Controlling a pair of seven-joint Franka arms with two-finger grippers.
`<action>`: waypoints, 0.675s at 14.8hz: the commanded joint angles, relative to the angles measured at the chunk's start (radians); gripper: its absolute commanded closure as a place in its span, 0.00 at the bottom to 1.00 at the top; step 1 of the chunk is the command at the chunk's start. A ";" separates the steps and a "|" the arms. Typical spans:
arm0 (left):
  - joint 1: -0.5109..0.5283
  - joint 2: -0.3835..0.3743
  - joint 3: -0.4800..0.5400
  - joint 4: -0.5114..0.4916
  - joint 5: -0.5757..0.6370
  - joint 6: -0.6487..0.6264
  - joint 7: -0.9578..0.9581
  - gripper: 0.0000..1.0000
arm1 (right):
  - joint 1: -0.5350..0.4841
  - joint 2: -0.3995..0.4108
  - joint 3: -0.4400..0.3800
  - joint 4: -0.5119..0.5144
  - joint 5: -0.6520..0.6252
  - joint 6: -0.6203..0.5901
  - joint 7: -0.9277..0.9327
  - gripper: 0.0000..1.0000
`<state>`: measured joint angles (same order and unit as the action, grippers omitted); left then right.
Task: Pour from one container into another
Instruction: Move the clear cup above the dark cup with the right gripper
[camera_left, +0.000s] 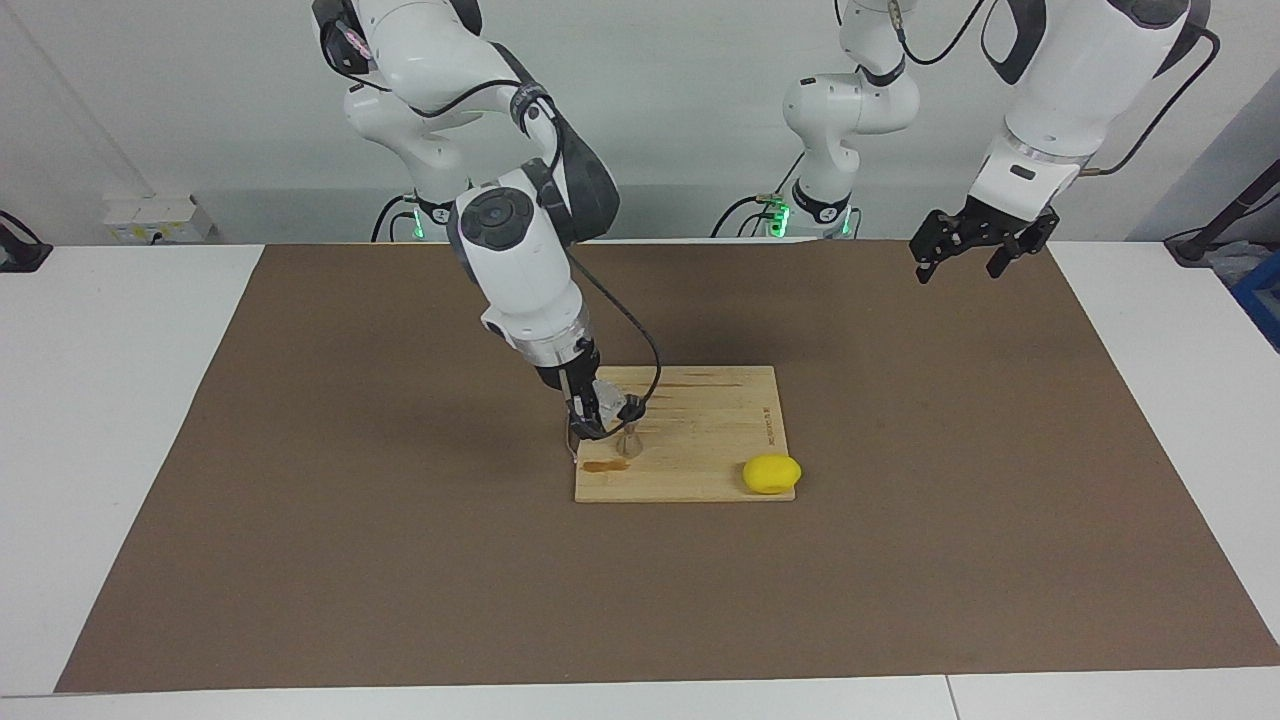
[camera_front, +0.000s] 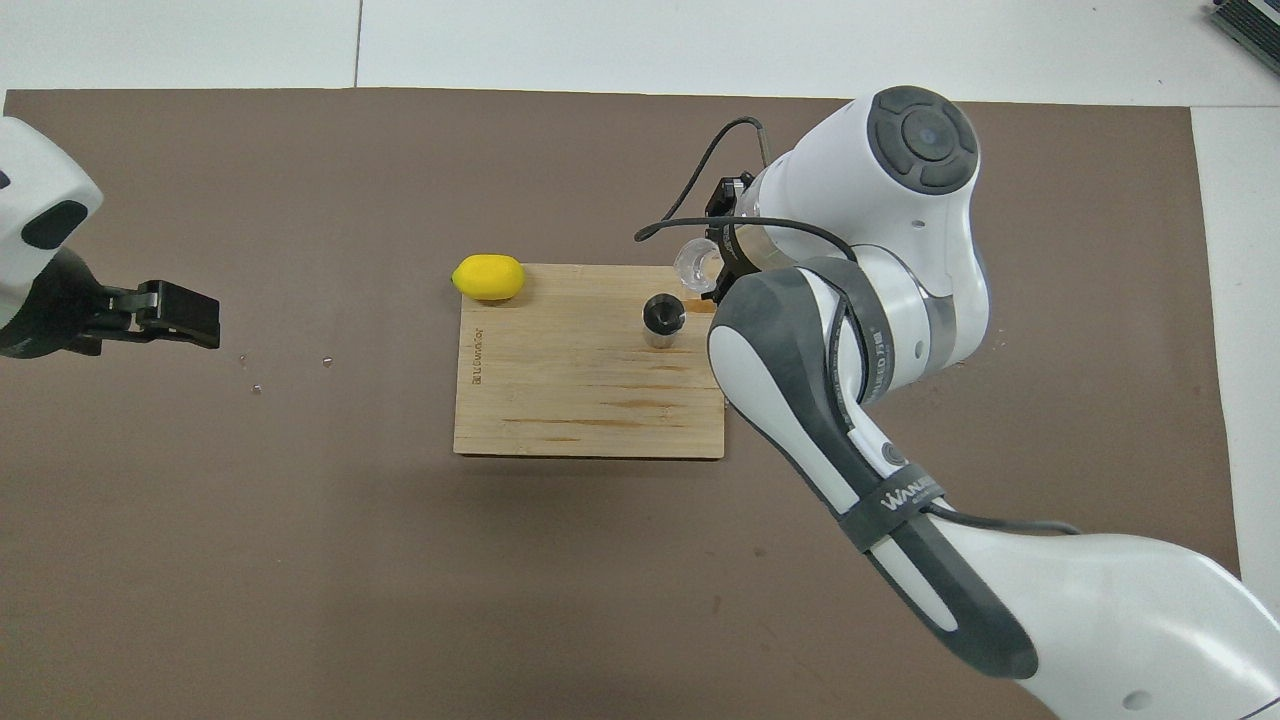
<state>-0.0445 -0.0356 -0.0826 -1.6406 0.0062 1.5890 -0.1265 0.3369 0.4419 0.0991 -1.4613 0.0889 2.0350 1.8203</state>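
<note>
Holding clear cup (camera_left: 610, 402) beside jigger (camera_left: 628, 443)

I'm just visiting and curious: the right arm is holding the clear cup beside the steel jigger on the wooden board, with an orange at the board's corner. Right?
Nearly: the fruit is a lemon, as the facing view shows. The right gripper does hold the clear cup beside the steel jigger on the wooden board.

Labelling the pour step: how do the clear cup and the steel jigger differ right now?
The clear cup is translucent plastic; the steel jigger is shiny metal, hourglass-shaped. The cup is held nearly upright in the right gripper beside and higher than the jigger; the jigger stands upright on the cutting board, ungripped. Both are small open containers at the board's right-arm end. The left gripper waits, open.
</note>
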 joint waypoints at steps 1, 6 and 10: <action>0.026 -0.012 -0.009 -0.001 -0.012 -0.015 0.016 0.00 | 0.028 0.026 0.001 0.039 -0.113 -0.047 0.019 1.00; 0.029 -0.037 -0.002 -0.001 -0.012 -0.078 0.010 0.00 | 0.073 0.037 -0.001 0.035 -0.195 -0.056 0.019 1.00; 0.018 -0.037 -0.003 -0.002 -0.012 -0.069 0.007 0.00 | 0.096 0.035 0.001 0.035 -0.280 -0.087 0.019 1.00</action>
<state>-0.0316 -0.0607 -0.0785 -1.6401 0.0058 1.5377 -0.1266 0.4242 0.4616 0.0989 -1.4596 -0.1402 1.9812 1.8205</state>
